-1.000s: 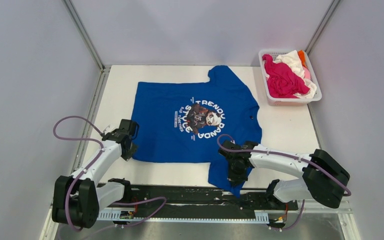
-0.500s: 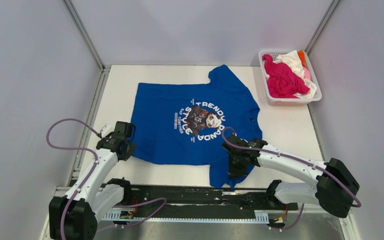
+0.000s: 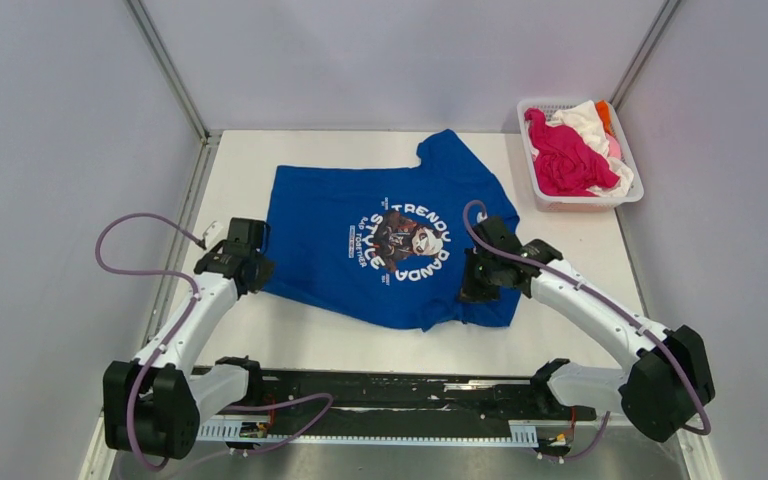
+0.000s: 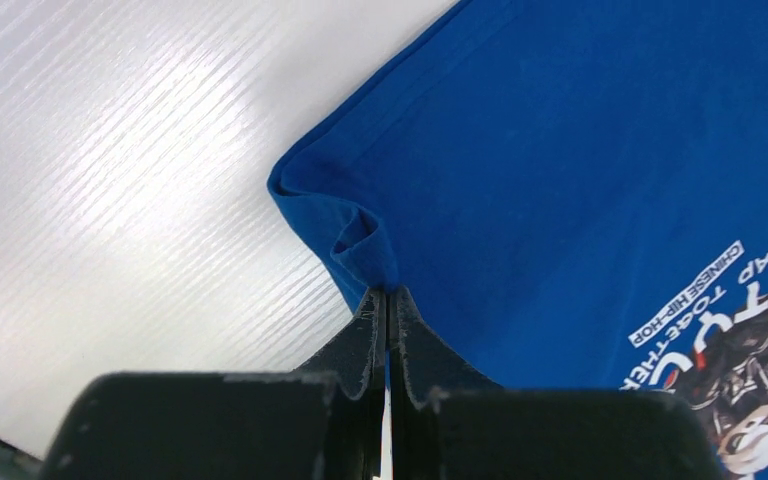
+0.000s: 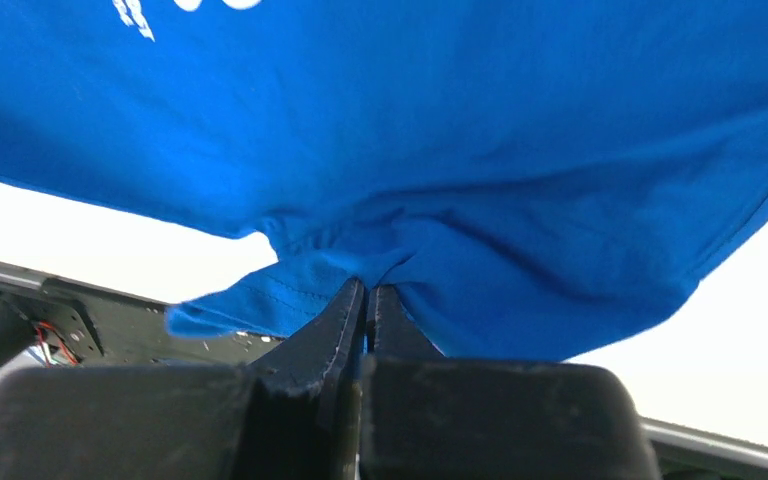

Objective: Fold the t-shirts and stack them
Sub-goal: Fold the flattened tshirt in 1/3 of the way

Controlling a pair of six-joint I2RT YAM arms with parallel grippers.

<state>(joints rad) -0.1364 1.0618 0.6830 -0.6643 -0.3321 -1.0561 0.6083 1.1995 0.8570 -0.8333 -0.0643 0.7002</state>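
Note:
The royal blue t-shirt (image 3: 390,235) lies print-up on the white table, collar to the right. My left gripper (image 3: 250,270) is shut on the shirt's near-left hem corner (image 4: 360,250) and holds it lifted. My right gripper (image 3: 477,282) is shut on the near sleeve (image 5: 290,285) and holds it raised, folded up over the shirt's near right side. The blue cloth (image 5: 480,170) hangs above the table in the right wrist view. The magenta t-shirt (image 3: 563,158), the white one (image 3: 585,118), an orange one (image 3: 603,115) and a pink one (image 3: 613,147) lie crumpled in the basket.
The white slatted basket (image 3: 582,203) stands at the back right of the table. Grey walls close in the left, back and right. The black rail (image 3: 380,392) with the arm bases runs along the near edge.
My right gripper has carried the near sleeve away from the front edge, up and over the shirt's near right side. My left gripper has moved slightly back with the hem corner.

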